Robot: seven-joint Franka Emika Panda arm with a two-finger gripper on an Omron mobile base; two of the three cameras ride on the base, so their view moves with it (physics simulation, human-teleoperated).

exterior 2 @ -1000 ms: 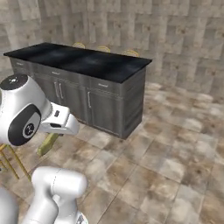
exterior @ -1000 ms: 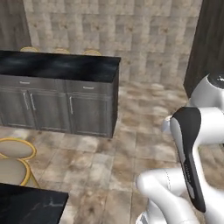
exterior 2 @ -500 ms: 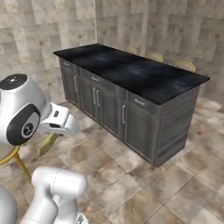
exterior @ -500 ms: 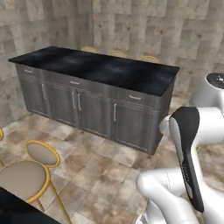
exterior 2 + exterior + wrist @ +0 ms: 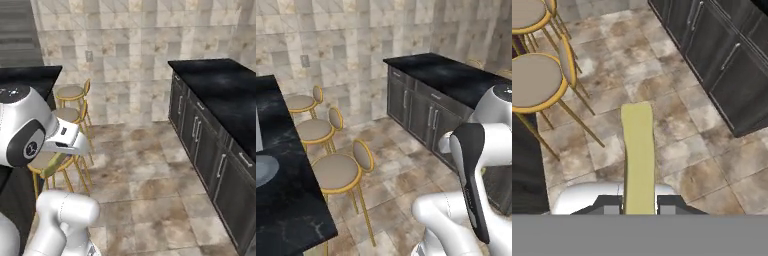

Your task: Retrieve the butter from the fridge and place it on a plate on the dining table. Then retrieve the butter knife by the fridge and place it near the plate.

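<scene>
In the hand view my gripper is shut on the butter, an olive-yellow bar that sticks out ahead of the fingertips above the tiled floor. The same butter peeks out under my white hand in the right base view. The dining table, with its black marbled top, lies at the left with gold-framed stools along it. A pale round shape on it at the frame's left edge looks like the plate, partly cut off. The fridge is out of view.
A second black-topped counter on dark grey cabinets stands to the right. Open tiled floor runs between it and the stools. A tiled wall with a socket closes the far side.
The whole picture has swung as the base turns: the cabinet counter has slid to the right and the stool-lined table has come in at the left. The butter stays in the gripper.
</scene>
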